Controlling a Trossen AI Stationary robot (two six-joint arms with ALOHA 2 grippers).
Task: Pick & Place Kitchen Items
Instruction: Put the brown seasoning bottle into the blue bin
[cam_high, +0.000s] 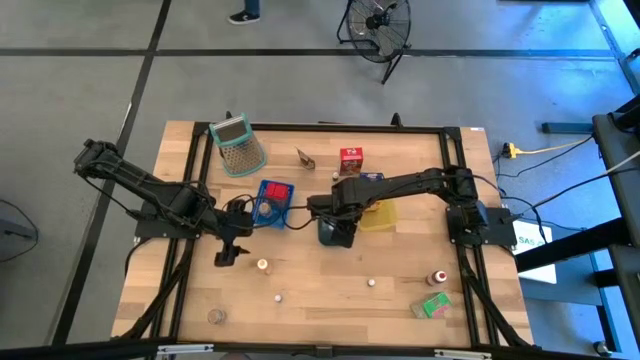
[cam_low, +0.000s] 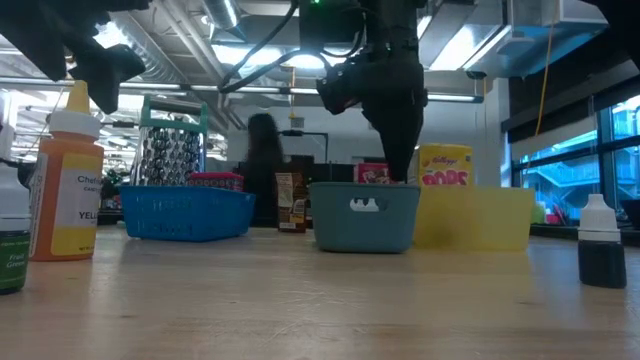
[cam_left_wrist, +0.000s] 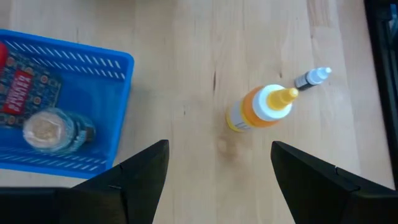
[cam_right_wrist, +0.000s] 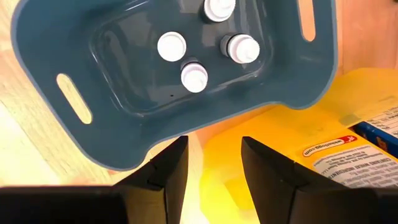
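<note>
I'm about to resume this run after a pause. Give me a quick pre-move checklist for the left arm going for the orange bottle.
1. Left gripper jaws open, nothing between them: ok.
2. Orange bottle in the left wrist view, ahead of the jaws, not yet between them: ok.
3. Small dark bottle lies close beside the orange bottle, might get bumped: not ok.
4. Blue tray stands apart from the orange bottle: ok.
5. Right gripper hovers empty over the grey-blue tray, away from the left arm: ok.
6. Orange bottle upright: ok in the low view.
</note>
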